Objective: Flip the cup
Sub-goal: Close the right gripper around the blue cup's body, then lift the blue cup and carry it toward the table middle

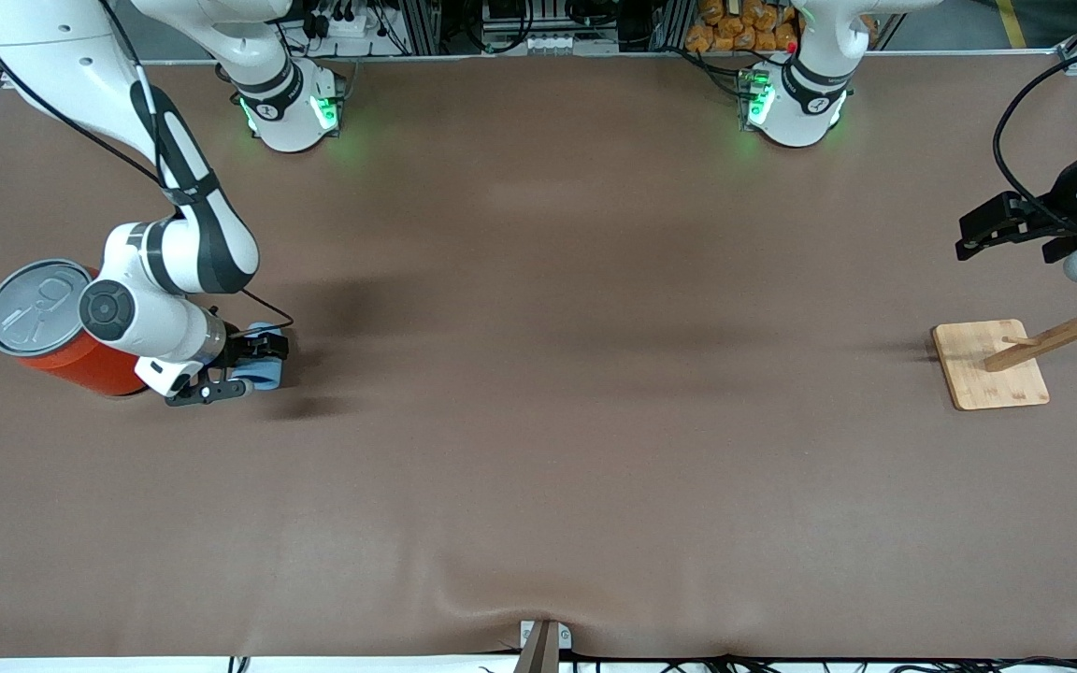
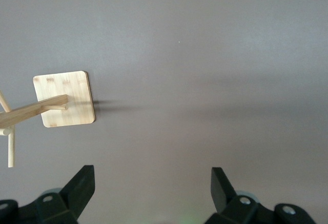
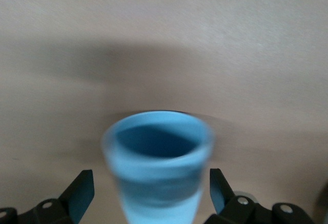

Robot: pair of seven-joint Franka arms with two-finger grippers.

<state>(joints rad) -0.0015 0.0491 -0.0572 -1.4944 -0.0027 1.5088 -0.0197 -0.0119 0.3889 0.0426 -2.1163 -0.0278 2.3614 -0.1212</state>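
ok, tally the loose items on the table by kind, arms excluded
Small light-blue plastic cup, between the right gripper fingers: 1
Large orange-red can with grey pull-tab lid, beside that cup: 1
Wooden peg stand on a square bamboo base, under the waiting open left gripper: 1
Total: 3

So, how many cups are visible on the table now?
1. The cup sits between the right tool's fingers, beside the orange can, at the right arm's end of the table.

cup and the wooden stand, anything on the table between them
Nothing: in the front view only bare brown table lies between the cup and the wooden stand.
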